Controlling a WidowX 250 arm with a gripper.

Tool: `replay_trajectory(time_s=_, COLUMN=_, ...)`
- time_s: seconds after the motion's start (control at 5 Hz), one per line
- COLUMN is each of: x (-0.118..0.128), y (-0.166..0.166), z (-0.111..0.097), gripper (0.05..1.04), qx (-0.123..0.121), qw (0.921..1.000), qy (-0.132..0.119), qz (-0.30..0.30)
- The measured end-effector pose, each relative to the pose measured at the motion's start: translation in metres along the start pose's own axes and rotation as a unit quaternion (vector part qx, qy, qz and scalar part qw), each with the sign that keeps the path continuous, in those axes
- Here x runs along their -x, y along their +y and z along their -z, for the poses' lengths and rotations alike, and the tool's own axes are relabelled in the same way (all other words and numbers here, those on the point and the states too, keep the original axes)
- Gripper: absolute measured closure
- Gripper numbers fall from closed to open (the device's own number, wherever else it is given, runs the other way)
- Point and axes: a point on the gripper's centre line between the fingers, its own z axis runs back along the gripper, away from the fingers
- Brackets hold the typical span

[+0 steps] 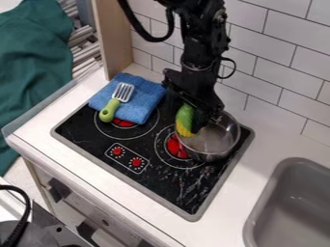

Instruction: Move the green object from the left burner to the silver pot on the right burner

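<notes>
So that the corn can presumably drop into the pot, the claw grips it at the rim.

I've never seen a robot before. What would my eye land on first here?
Probably the big black arm coming down from the top, its pincer holding a green and yellow thing at the left side of the silver pot. Next, perhaps, the bright blue cloth on the upper left of the black stove, with a green-handled spatula lying on it.
</notes>
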Motion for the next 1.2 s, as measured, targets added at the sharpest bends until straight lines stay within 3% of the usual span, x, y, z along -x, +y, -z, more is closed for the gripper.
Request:
replay_trajectory(time_s=0.2, x=-0.008, y=-0.007, z=0.009, gripper=0.421, qx=0.002, qw=0.9997, qy=0.012, qz=0.023)
replay_trajectory(time_s=0.4, x=-0.01, y=-0.007, z=0.01, gripper=0.347, qx=0.005, qw=0.9997, qy=0.015, qz=0.021)
replay_trajectory(time_s=0.6, x=-0.009, y=-0.008, z=0.014, gripper=0.117, qx=0.008, qw=0.9995, qy=0.028, qz=0.009)
replay_trajectory(time_s=0.8, x=0.0, y=-0.011, z=0.012, gripper=0.059, qx=0.026, qw=0.9991, qy=0.032, qz=-0.007)
replay_trajectory(time_s=1.0, x=0.006, y=-0.006, z=-0.017, gripper=0.074, qx=0.031, qw=0.9991, qy=-0.011, qz=-0.027)
replay_trajectory(time_s=1.2, x=0.023, y=0.011, z=-0.047, gripper=0.074, qx=0.017, qw=0.9972, qy=-0.045, qz=-0.058)
